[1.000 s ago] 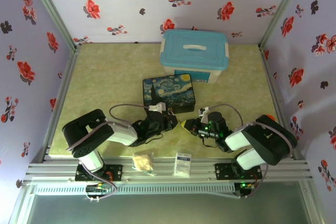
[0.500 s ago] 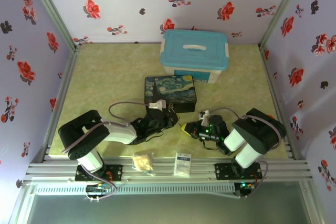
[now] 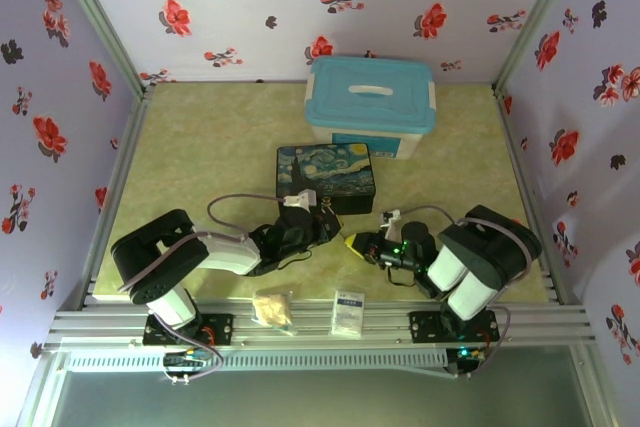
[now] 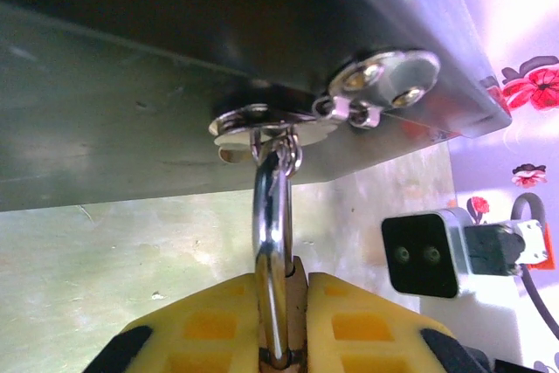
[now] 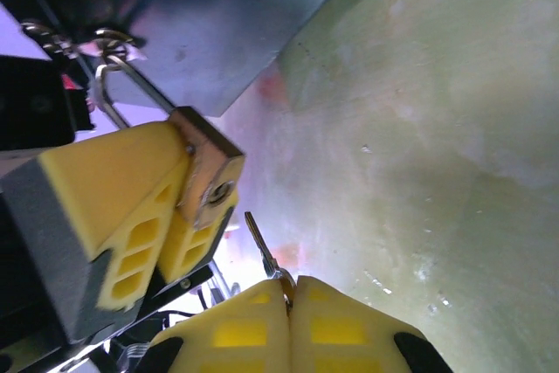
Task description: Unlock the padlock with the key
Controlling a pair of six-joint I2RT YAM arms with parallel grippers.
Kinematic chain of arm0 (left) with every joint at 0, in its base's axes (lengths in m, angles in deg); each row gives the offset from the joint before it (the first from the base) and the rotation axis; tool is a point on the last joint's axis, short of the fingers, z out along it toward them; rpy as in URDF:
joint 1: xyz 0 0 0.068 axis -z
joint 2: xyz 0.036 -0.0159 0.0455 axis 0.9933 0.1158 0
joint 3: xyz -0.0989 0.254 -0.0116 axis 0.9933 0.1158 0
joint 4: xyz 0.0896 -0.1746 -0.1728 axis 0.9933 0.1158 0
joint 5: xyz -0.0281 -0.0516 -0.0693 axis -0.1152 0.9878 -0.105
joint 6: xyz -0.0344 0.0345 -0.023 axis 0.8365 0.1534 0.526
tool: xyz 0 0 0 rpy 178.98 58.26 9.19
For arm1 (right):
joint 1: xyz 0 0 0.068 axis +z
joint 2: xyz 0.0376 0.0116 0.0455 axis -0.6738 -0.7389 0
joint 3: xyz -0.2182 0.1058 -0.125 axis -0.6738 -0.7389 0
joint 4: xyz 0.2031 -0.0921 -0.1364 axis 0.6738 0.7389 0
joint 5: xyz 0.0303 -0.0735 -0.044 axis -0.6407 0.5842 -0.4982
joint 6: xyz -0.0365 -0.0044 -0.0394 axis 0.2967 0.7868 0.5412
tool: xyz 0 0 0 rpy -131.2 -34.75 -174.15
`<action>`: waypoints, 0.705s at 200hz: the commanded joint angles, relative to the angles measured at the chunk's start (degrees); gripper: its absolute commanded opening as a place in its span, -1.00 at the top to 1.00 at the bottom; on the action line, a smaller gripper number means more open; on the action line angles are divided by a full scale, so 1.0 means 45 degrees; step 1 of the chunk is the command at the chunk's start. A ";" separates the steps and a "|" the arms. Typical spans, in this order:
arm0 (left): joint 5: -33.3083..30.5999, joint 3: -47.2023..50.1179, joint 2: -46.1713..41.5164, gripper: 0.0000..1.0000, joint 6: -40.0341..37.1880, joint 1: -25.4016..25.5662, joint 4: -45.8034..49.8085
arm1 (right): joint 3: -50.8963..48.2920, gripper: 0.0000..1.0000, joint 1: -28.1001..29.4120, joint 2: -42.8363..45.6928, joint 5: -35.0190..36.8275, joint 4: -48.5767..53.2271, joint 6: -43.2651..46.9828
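The brass padlock (image 4: 300,296) hangs by its silver shackle (image 4: 272,233) from the metal clasp (image 4: 288,120) of the dark painted box (image 3: 325,173). My left gripper (image 4: 297,316) is shut on the padlock's body, one yellow pad on each side. In the right wrist view the padlock (image 5: 208,172) shows its keyhole end. The thin key (image 5: 259,246) sticks out from my right gripper (image 5: 290,290), which is shut on its head. The key's tip sits just below the keyhole, apart from it. From above, the left gripper (image 3: 322,223) and the right gripper (image 3: 354,243) face each other in front of the box.
A white tub with a teal lid (image 3: 370,105) stands behind the box. A white packet (image 3: 348,313) and a beige crumpled bag (image 3: 272,307) lie on the front rail. Flowered walls close in the green table (image 3: 200,147) on three sides.
Over the last second the right arm folded in and its gripper hardly moved. The box shifted slightly right. Both grips stayed as they were.
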 commanded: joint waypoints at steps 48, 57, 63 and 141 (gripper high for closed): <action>0.0127 -0.0586 -0.0528 1.00 -0.0689 0.0018 -0.0344 | 0.0543 1.00 0.0071 -0.0273 0.0026 -0.0605 0.0200; 0.0121 -0.0452 -0.0507 1.00 -0.0616 0.0022 -0.0544 | 0.0538 1.00 0.0070 -0.0189 0.0064 -0.0605 0.0205; 0.0129 -0.0334 -0.0469 1.00 -0.0520 0.0023 -0.0836 | 0.0522 1.00 0.0060 -0.0084 0.0075 -0.0605 0.0244; 0.0243 -0.0362 -0.0289 1.00 -0.0251 0.0004 -0.1287 | 0.0101 1.00 -0.0180 0.0427 -0.0059 -0.0008 0.0510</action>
